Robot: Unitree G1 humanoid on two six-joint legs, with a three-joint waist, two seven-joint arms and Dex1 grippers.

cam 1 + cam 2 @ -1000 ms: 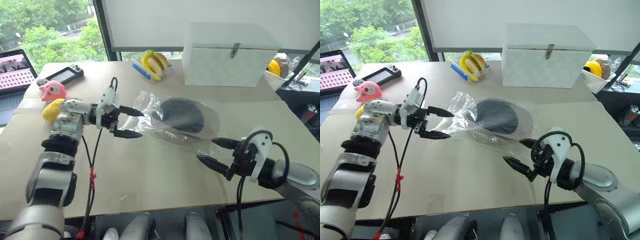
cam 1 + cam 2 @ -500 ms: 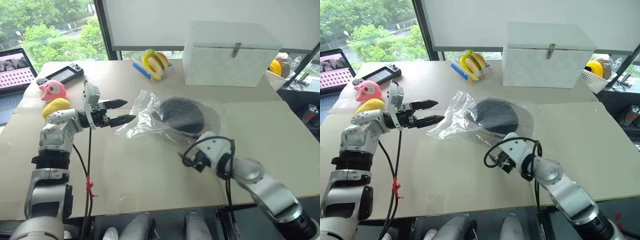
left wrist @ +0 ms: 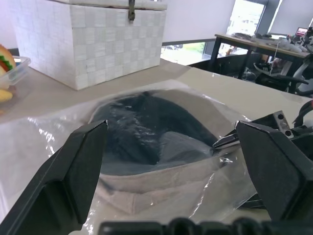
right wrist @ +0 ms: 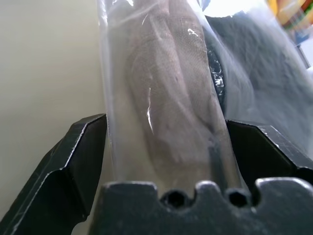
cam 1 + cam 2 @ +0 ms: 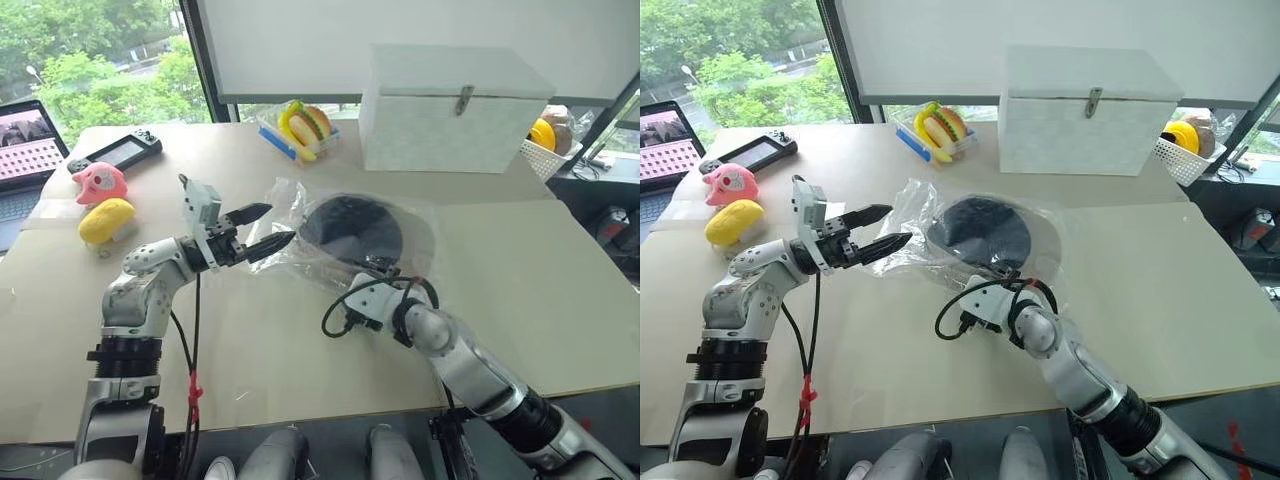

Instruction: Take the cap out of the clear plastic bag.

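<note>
The cap [image 5: 352, 228], with a dark crown and a tan brim, lies inside the clear plastic bag [image 5: 422, 232] mid-table. My left gripper [image 5: 282, 222] is open and level, its fingertips at the bag's crinkled left end; I cannot tell whether they touch it. In the left wrist view the bagged cap [image 3: 146, 132] lies between and beyond the fingers [image 3: 83, 161]. My right gripper [image 5: 372, 268] is open at the bag's near edge. The right wrist view shows the plastic-covered brim [image 4: 166, 103] standing between its two fingers [image 4: 83, 147].
A white woven box [image 5: 455, 108] stands behind the bag. A toy burger [image 5: 305, 125] in a clear plastic box sits beside it. A pink plush [image 5: 98, 180], yellow plush [image 5: 107, 220], game controller [image 5: 115, 152] and laptop [image 5: 25, 135] are far left. A basket [image 5: 545, 140] sits far right.
My right gripper swept in from the front right, rolled over and set its fingers around the bag's near edge. The left gripper swung round and now points at the bag's left end.
</note>
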